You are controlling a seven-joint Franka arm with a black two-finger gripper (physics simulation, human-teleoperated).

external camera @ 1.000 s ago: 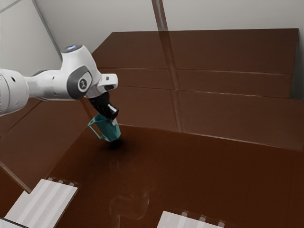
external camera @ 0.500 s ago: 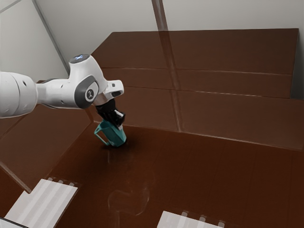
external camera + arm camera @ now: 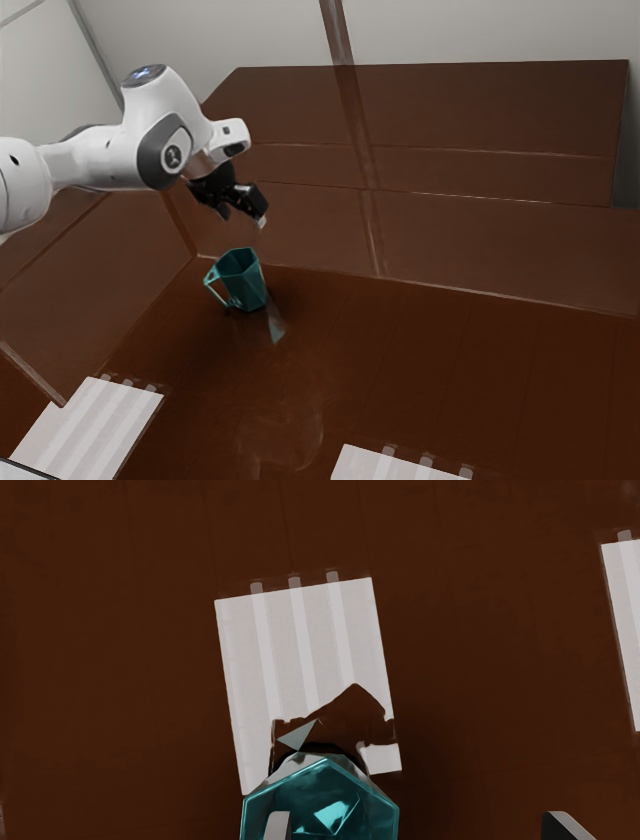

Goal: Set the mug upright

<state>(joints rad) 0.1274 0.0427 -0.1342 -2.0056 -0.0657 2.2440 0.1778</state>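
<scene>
1. The teal mug (image 3: 250, 290) stands upright on the brown counter (image 3: 400, 380), below the pincer (image 3: 243, 216), mouth facing up.
2. The mug's inside lies open to the wrist view: smooth teal walls run down to an angular floor, where a bright patch of light sits.
3. Its body is faceted rather than round, and its rim makes a polygon with crisp corners. The surface has a glassy or glazed sheen; which of the two I cannot tell.
4. An angular, open-looped handle (image 3: 208, 279) sticks out toward the exterior view's left.
5. The counter is dark reddish brown, with faint straight lines and a soft gloss. Just beside the mug, a small pale triangle (image 3: 276, 328) shows on it.
6. Well apart from the mug, two whitish patches with lighter stripes, one (image 3: 95, 425) nearer the exterior view's left and another (image 3: 400, 465), show sharp, straight edges.
7. The pincer is spread wide, with nothing in its grip. In the exterior view it hangs above the mug, apart from it; in the wrist view one finger (image 3: 277, 826) overlaps the mug's mouth while the other is outside the rim.
</scene>
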